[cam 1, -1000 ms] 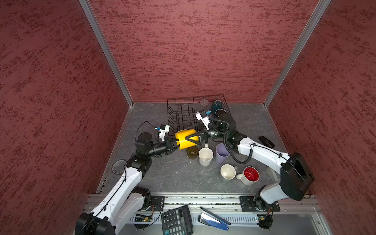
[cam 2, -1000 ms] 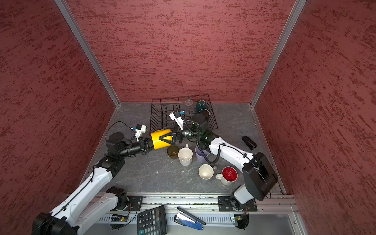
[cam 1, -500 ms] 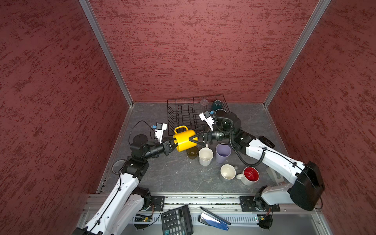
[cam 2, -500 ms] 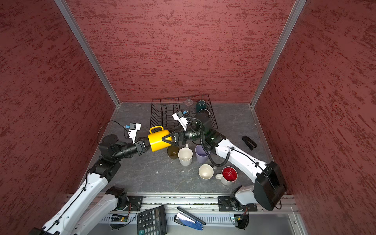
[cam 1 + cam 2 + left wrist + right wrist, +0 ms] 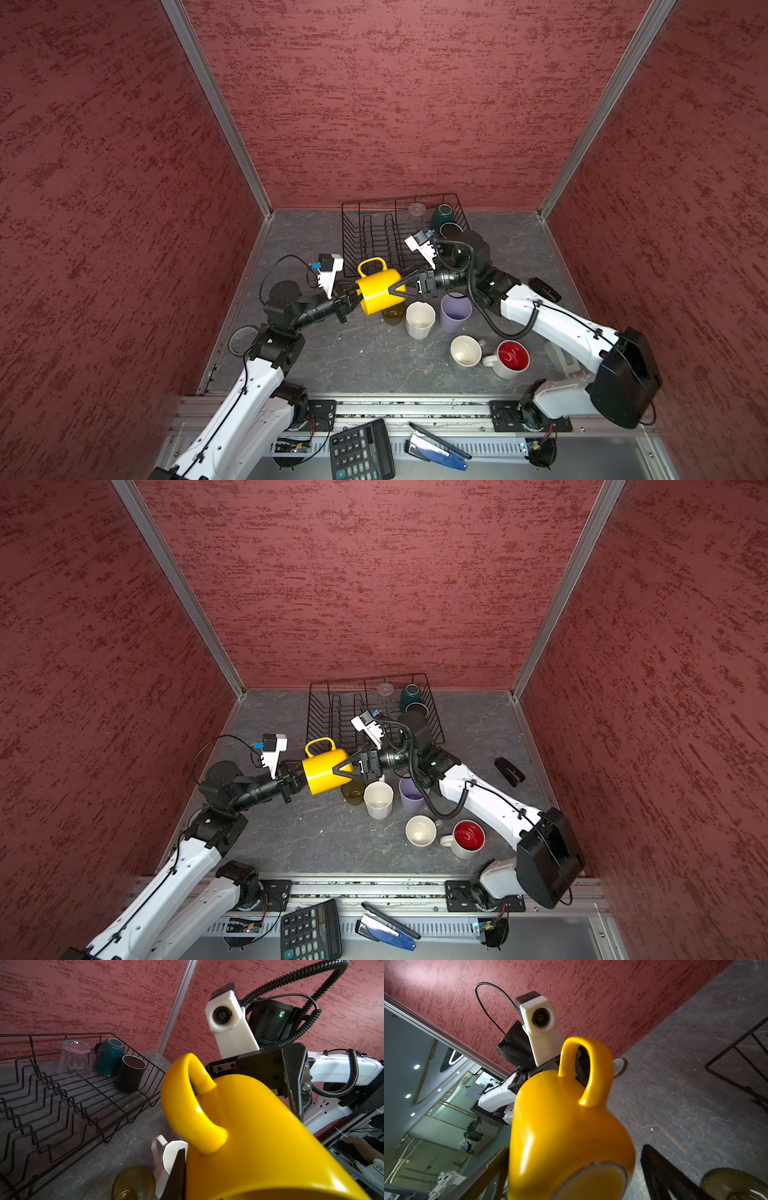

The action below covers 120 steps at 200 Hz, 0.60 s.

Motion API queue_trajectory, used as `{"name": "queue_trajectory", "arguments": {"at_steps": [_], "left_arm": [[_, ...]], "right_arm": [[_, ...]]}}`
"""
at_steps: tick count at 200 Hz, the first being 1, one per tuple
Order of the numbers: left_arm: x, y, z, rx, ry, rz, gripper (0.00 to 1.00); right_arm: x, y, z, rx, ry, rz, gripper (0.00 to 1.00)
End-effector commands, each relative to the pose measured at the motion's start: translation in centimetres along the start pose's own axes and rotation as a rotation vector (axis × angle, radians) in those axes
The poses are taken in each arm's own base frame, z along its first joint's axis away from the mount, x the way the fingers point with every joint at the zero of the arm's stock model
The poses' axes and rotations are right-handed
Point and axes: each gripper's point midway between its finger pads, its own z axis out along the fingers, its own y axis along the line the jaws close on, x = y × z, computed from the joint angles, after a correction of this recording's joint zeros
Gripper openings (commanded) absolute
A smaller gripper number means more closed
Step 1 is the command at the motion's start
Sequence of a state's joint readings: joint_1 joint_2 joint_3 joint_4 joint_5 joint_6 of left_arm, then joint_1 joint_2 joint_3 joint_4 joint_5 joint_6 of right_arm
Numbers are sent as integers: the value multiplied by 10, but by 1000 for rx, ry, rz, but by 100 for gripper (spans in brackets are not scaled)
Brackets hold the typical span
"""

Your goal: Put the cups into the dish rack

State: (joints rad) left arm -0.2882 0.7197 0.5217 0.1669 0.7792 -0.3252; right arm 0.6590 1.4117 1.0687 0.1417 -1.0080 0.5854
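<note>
A yellow mug (image 5: 380,291) (image 5: 324,771) hangs on its side above the table, handle up, between my two grippers. My left gripper (image 5: 355,297) is shut on its rim; one finger (image 5: 176,1174) lies against the outer wall. At the mug's (image 5: 566,1126) base end, my right gripper (image 5: 397,289) stands open, a finger on either side. The dish rack (image 5: 365,232) behind holds a clear glass (image 5: 417,211), a teal mug (image 5: 441,214) and a black mug (image 5: 451,230). An olive glass (image 5: 392,316), white mug (image 5: 419,320), lavender tumbler (image 5: 455,311), pale mug (image 5: 465,351) and red-inside mug (image 5: 509,359) stand on the table.
A calculator (image 5: 361,451) and a blue stapler (image 5: 436,451) lie on the front ledge. A small black object (image 5: 544,289) lies by the right wall and a round ring (image 5: 243,340) by the left arm's base. Red walls close three sides.
The yellow mug has turned so its handle points up and sits slightly higher. The left wrist turned, the right arm's elbow swung outward. Both grippers stayed at the mug.
</note>
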Motion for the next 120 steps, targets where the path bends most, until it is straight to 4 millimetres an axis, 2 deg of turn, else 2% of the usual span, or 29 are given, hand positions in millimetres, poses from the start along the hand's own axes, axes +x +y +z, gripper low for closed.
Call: {"name": "queue_trajectory", "arguments": {"at_steps": [1,95,96,109,120], "left_arm": [[-22,-13,1,37,-73,128,0],[-24,-8,9,22,-98,146,0],[-24,-8,9,22,-98,145,0],[-25,-6,9,12,-102,147,0],[-26,-7,9,10,-106,152,0]], "right_arm": [[0,2,1,-36,4,15,99],[2,7,9,-81,13,36,89],[4,3,11,-79,18,46,89],[7,0,14,-84,32,61,89],[10,1,15,-90,45,61,93]]}}
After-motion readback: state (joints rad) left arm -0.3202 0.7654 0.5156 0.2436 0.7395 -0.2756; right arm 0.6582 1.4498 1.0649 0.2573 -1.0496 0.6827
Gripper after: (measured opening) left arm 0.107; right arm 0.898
